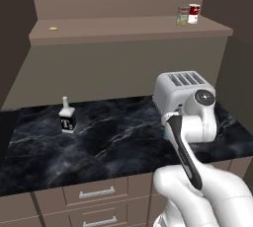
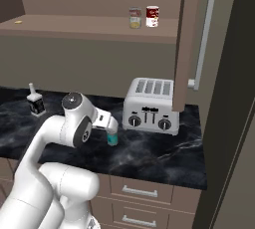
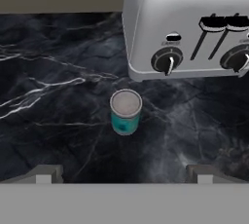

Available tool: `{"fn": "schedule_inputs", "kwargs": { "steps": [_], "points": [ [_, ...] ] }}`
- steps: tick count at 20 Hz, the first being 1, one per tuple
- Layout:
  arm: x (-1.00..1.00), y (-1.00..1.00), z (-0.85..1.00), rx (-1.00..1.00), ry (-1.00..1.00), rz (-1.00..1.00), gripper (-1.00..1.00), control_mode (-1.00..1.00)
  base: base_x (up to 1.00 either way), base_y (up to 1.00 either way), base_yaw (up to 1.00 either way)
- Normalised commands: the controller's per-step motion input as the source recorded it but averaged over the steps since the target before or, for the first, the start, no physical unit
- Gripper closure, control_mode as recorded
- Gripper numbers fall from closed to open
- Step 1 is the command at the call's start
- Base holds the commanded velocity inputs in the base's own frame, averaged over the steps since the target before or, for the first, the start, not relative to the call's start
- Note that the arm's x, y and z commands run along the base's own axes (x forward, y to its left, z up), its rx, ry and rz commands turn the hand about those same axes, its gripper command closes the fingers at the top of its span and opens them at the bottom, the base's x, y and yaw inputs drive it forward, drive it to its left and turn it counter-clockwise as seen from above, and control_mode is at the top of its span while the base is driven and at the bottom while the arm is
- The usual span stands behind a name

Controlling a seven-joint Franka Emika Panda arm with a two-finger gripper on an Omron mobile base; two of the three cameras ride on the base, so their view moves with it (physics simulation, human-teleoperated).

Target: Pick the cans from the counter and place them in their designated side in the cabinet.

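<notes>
- One teal can point(image 3: 126, 112) stands upright on the black marble desk point(image 3: 53, 96), just in front of the toaster point(image 3: 187, 23); it is not yet picked
- fingers point(image 3: 44, 174) are spread wide and empty, hovering above the can, apparently lined up to straddle it
- beige-yellow can point(image 2: 135, 18) already sits on the cabinet shelf point(image 2: 74, 26) beside a red-and-white can point(image 2: 152, 16); their labels are unreadable
- small bottle point(image 1: 66, 116) shows a "T"

You see the teal can point(image 3: 126, 112) upright on the black marble surface point(image 3: 58, 101), near the silver toaster point(image 3: 187, 23), fingers point(image 3: 48, 174) spread wide.
</notes>
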Motion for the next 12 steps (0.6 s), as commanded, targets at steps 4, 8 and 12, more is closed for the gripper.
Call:
{"fn": "schedule_inputs", "kwargs": {
  "steps": [4, 8, 12],
  "points": [
    [0.22, 0.00, -0.20, 0.00, 0.00, 0.00, -1.00, -1.00, 0.00, 0.00, 0.00],
    [0.26, -0.02, -0.19, 0.01, 0.00, 0.00, -1.00, -1.00, 0.00, 0.00, 0.00],
    [0.27, -0.06, -0.18, 0.01, 0.00, 0.00, -1.00, -1.00, 0.00, 0.00, 0.00]
  ]
}}
